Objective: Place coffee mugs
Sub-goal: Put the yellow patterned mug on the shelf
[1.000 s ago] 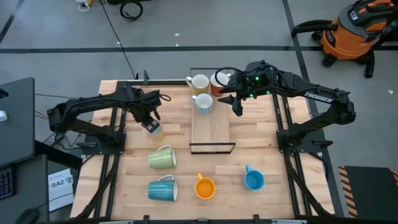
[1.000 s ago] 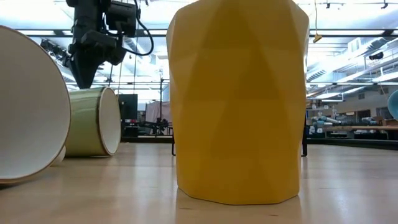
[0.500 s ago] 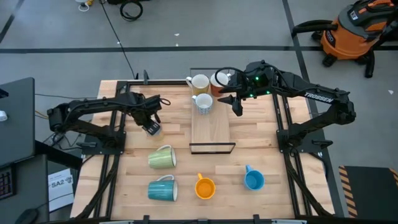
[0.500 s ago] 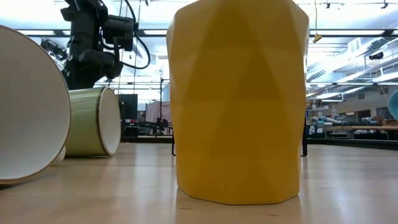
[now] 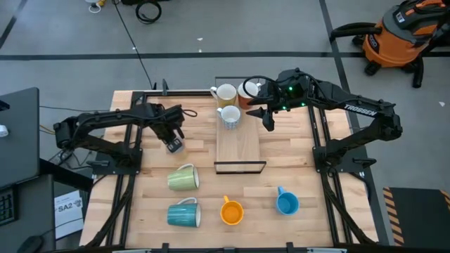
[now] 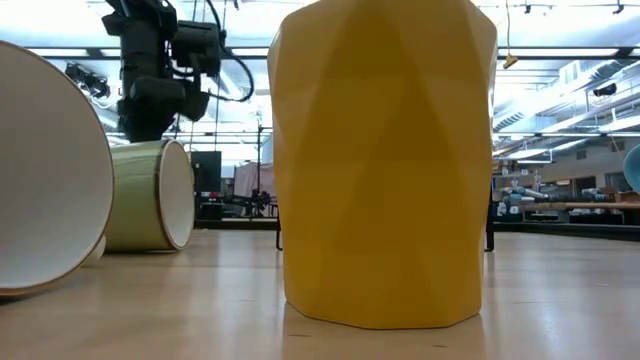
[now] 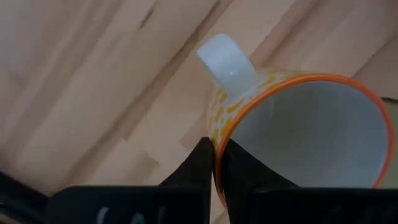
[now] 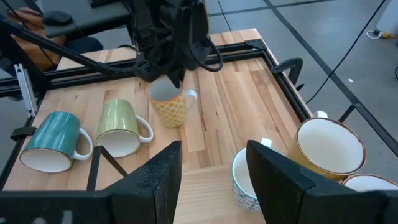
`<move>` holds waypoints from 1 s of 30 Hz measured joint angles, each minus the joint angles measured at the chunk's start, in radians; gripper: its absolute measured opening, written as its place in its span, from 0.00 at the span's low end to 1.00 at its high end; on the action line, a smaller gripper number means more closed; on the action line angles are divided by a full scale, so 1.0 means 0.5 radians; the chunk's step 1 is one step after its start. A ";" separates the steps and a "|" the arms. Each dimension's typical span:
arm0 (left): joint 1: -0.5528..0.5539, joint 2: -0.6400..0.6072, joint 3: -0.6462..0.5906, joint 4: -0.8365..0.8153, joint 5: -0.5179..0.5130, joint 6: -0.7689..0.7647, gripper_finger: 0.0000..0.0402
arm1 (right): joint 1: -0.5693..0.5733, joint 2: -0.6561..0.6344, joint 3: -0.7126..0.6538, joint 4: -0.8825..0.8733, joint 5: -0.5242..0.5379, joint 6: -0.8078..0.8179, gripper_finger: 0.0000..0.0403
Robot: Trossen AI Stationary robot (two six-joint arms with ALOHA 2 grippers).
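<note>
Fingers of my left gripper have pinched shut on the rim wall of the yellow-speckled mug, one inside and one outside, near its white handle, a hold I judge right for lifting it. This mug stands on the left part of the tabletop, mouth up, axis upright. My right gripper waits with fingers apart and empty above the wooden tray, where other mugs stand. The green mug lies on its side.
</note>
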 joint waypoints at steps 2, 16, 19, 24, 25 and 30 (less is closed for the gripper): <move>0.002 0.000 0.062 0.015 0.004 0.152 0.05 | -0.001 -0.001 0.000 0.000 0.000 0.000 0.46; 0.001 -0.001 0.829 0.029 0.011 0.956 0.05 | -0.004 0.000 0.000 0.127 0.000 -0.042 0.46; -0.007 -0.001 0.965 0.088 0.011 1.013 0.05 | -0.004 0.023 0.001 0.265 -0.002 -0.109 0.46; -0.068 -0.001 1.050 0.273 0.012 1.122 0.05 | -0.008 0.148 0.001 0.548 -0.040 -0.120 0.46; -0.085 -0.001 1.050 0.304 0.014 1.147 0.05 | -0.008 0.182 0.001 0.605 -0.058 -0.120 0.46; -0.176 0.017 1.050 0.372 0.018 1.181 0.05 | -0.044 0.357 0.000 0.895 -0.389 -0.126 0.46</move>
